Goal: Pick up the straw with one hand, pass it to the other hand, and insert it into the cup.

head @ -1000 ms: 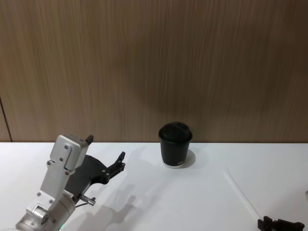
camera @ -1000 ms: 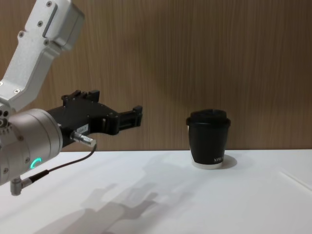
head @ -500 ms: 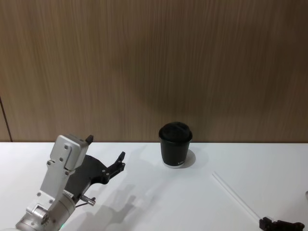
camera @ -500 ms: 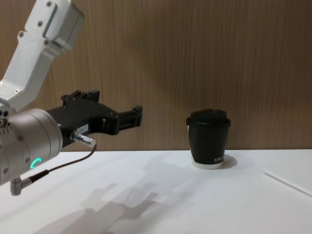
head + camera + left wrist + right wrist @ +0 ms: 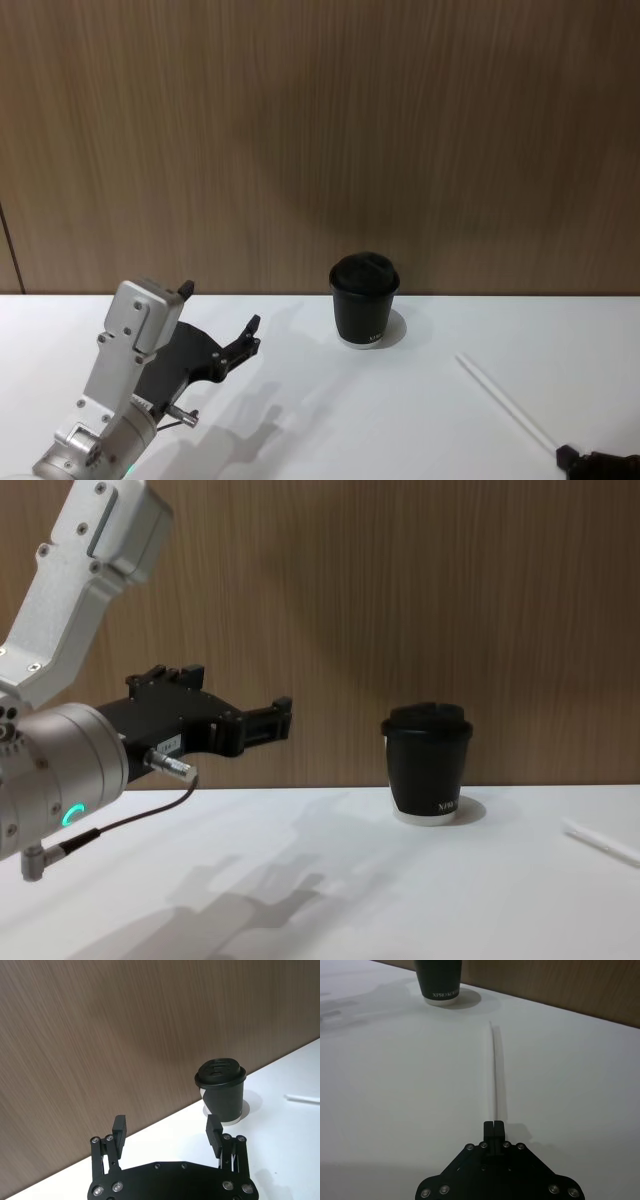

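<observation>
between the pinched-together fingers of the right gripper sits the near end of the white straw. it runs straight out from them along the white table, far tip pointing roughly toward the black cup. the cup stands upright well beyond that tip, close to the wooden wall. over on the other side the left gripper hangs above the table, fingers spread wide apart, the cup ahead of them.

White tabletop against a brown wood-grain wall, soft shadows.
</observation>
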